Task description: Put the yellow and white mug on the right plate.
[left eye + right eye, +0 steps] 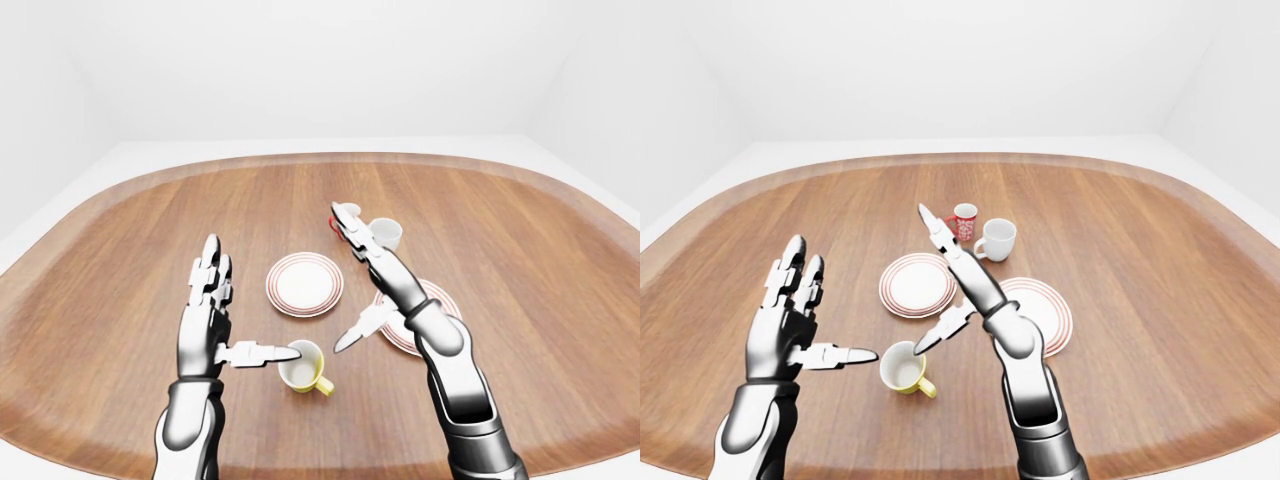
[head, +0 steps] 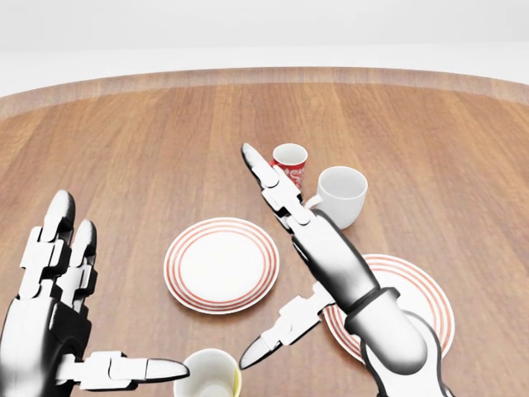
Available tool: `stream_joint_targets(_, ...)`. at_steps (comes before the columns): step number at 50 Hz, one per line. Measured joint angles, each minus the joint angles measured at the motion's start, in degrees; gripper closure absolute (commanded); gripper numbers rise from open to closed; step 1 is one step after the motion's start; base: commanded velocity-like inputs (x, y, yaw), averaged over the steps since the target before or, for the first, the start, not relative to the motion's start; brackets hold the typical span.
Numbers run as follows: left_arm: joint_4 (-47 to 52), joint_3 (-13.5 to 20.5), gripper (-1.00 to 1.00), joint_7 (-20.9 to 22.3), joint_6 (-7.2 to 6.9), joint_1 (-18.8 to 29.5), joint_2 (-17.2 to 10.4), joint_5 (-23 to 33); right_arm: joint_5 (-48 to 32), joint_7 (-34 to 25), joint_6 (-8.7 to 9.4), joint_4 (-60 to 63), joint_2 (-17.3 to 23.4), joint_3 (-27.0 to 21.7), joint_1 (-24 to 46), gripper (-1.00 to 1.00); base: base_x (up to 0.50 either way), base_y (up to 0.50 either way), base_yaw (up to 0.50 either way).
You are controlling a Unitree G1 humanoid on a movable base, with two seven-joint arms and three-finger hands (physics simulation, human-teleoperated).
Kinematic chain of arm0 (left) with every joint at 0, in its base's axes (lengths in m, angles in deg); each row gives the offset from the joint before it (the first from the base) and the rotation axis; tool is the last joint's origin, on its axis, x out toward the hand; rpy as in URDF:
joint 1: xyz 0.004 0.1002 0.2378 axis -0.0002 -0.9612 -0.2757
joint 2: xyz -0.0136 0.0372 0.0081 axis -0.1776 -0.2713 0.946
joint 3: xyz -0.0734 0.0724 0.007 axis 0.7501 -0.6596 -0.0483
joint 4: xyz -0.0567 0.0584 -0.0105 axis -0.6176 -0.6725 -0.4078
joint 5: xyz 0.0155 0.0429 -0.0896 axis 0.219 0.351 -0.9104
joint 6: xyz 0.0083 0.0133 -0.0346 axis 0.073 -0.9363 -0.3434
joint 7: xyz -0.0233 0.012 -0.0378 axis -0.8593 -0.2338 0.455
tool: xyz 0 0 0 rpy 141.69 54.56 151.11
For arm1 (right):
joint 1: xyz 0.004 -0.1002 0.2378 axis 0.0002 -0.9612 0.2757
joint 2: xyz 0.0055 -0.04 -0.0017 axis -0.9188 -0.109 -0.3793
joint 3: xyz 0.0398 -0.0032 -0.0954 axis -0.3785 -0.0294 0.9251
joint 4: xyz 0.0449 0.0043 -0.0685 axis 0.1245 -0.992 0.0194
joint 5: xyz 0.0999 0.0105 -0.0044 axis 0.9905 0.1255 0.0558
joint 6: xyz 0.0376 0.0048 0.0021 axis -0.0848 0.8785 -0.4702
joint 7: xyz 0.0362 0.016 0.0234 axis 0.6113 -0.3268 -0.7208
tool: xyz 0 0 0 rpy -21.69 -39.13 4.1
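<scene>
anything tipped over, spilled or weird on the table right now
Nothing stands out. The yellow and white mug, white mug and red cup all stand upright, both plates lie flat on the table, and no spill shows. Both hands are open and hold nothing.

No text, label, brand or number can be read anywhere. The small red mug (image 2: 289, 162), at about twelve o'clock of the plates, carries only an unreadable white pattern.
</scene>
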Motion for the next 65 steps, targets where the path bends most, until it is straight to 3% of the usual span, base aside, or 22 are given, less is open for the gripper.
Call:
stream_joint_targets(17,2.5,-0.57,-1.0,-0.15,0.0,-1.33,0.03,0.35,-7.07,-4.5,0.0,-1.59,-0.82,2.56,-1.46,-1.0,0.0,0.0,0.0)
stream_joint_targets(65,3.83,-0.67,-1.0,-0.14,0.0,-2.11,0.04,0.54,-29.82,2.03,0.0,-29.0,-7.49,11.03,-0.92,-1.0,0.0,0.0,0.0)
